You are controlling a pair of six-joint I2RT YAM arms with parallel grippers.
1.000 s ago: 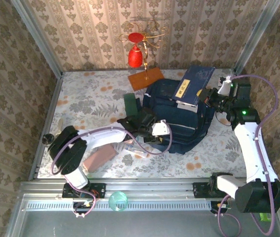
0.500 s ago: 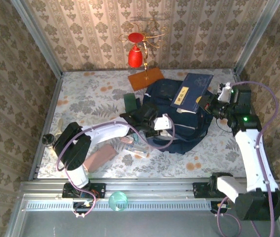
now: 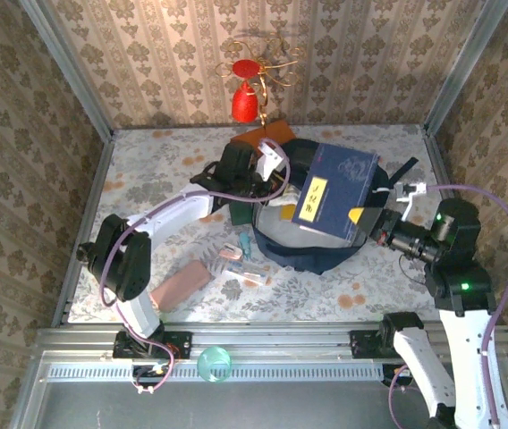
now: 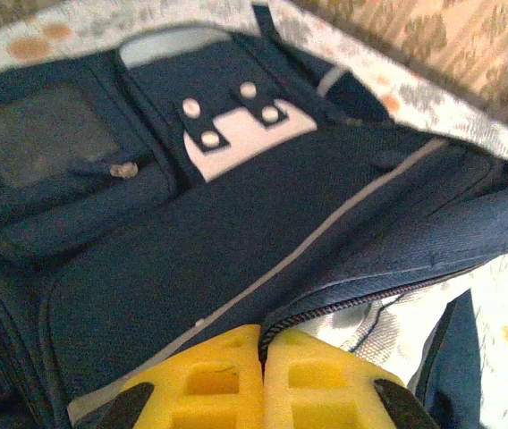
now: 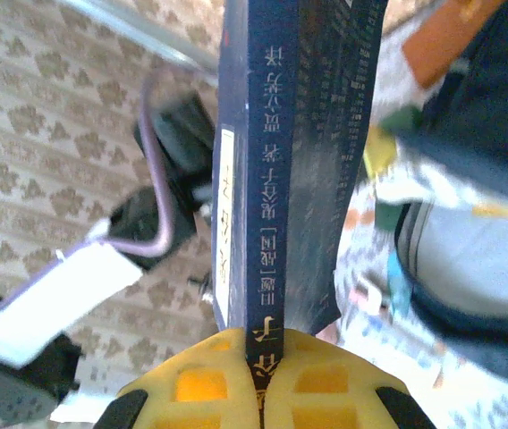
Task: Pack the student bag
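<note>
The student bag [image 3: 321, 255], dark navy, lies mid-table with its mouth held open, showing pale lining [image 3: 276, 228]. My left gripper [image 3: 270, 189] is shut on the bag's zipper edge at the far side. In the left wrist view the yellow fingers [image 4: 209, 380] pinch that zipper rim [image 4: 343, 304], with the bag's front [image 4: 236, 223] and its white patch beyond. A dark blue book [image 3: 334, 192] with a yellow label hangs tilted over the bag's opening. My right gripper [image 3: 361, 219] is shut on its spine. In the right wrist view the book [image 5: 290, 134] rises from between the pads [image 5: 325, 384].
A red ornament on a gold stand [image 3: 245, 103] and an orange-brown flat piece [image 3: 267, 134] sit at the back. A pinkish-brown block [image 3: 181, 284] and small stationery [image 3: 241, 259] lie front left of the bag. A teal round object [image 3: 214, 364] rests on the front rail. Patterned walls close three sides.
My left gripper has shut on the bag's zipper edge and pulled it toward the back, opening the mouth. My right arm has drawn back and carried the book toward the front, over the opening.
</note>
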